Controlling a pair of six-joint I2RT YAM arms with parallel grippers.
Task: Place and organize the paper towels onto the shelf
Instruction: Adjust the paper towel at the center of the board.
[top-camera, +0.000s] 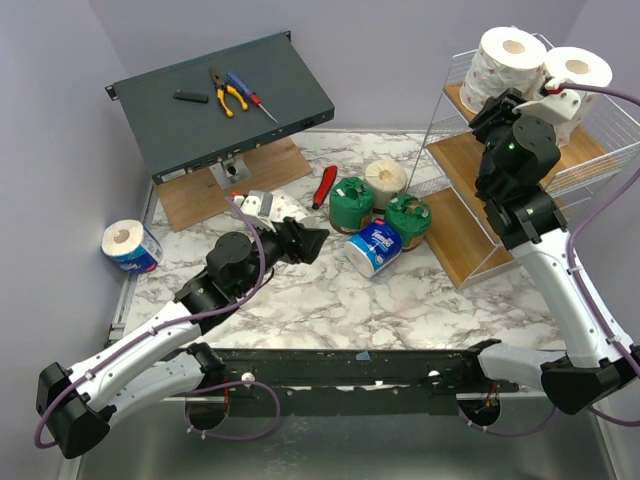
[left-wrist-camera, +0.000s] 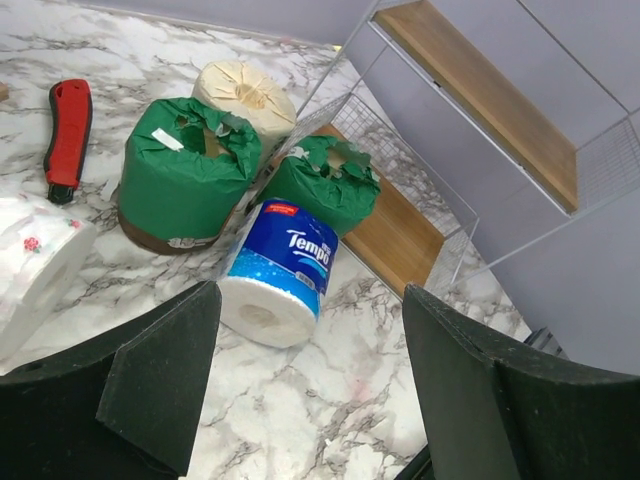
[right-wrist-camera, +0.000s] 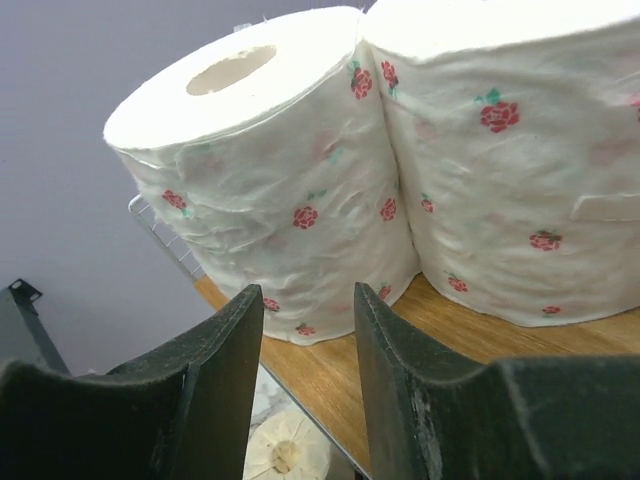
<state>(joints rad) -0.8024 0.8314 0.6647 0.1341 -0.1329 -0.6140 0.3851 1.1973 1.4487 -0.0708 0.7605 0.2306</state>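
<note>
Two speckled rolls just beyond right pincer | upright on shelf

"Tempo" on blue-wrapped roll (white lettering)

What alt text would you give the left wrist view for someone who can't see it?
The left gripper, open, hovers over a marble table facing a blue-wrapped roll lying on its side. Behind it sit two green-wrapped rolls and a cream roll, beside the shelf's lowest wooden tier; a red-handled tool and a pink-specked white roll are at left.
</note>
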